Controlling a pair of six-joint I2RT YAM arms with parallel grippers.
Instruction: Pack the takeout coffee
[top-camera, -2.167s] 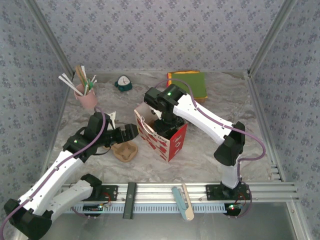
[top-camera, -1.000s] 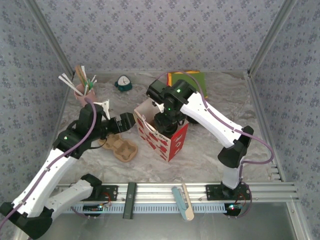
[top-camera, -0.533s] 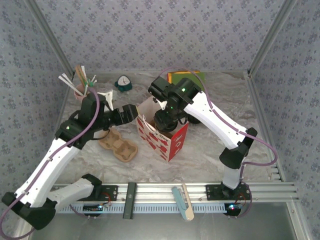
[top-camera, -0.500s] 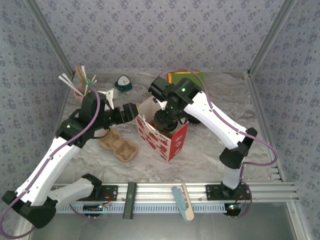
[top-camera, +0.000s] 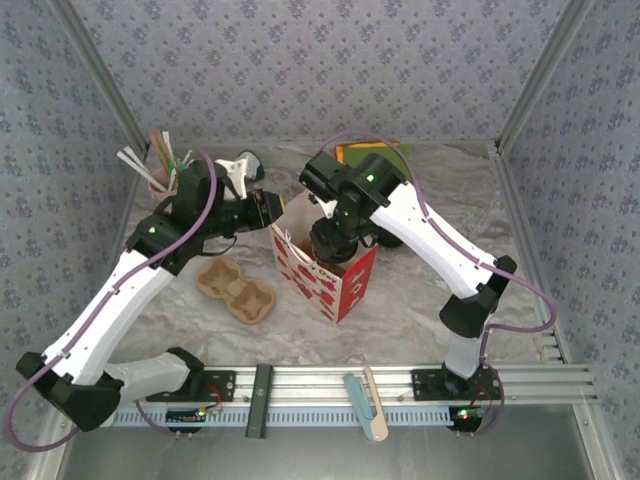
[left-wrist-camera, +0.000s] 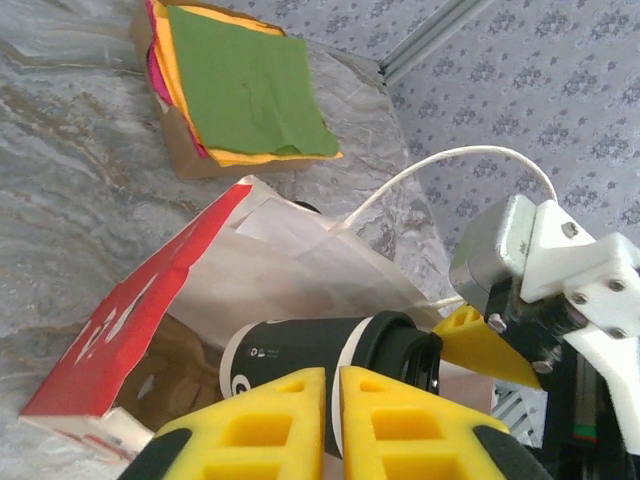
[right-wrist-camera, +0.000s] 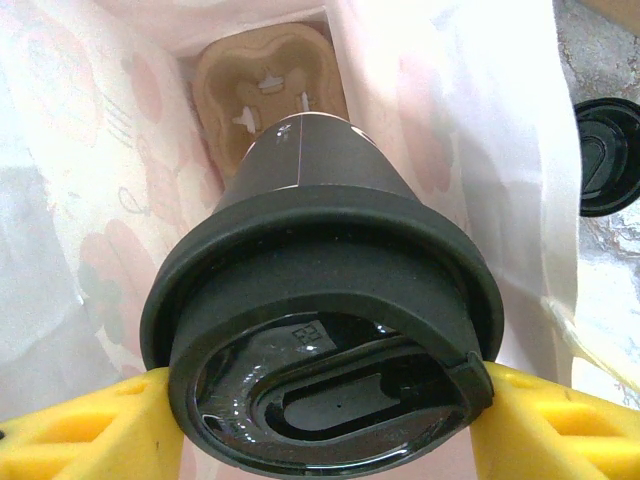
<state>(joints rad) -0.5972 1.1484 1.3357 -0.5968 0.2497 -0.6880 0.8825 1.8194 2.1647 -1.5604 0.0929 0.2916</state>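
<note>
Closest, my right claw (right-wrist-camera: 320, 425) pinches the lidded coffee cup (right-wrist-camera: 305, 190) by its black lid, base pointing down into the mouth of the open paper bag (right-wrist-camera: 440, 90). Below it, a cardboard carrier (right-wrist-camera: 265, 75) lies on the bag floor. To lower well, I should centre the base over one socket and keep off the walls. Farther off, my left claw (left-wrist-camera: 330, 420) is pressed together beside the bag's rim; whether it pinches paper I cannot tell.

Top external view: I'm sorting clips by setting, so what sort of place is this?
Probably a lab test booth rather than a real café: patterned wall panels in metal framing, and two robot arms bolted to a rail at the table's near edge.
</note>
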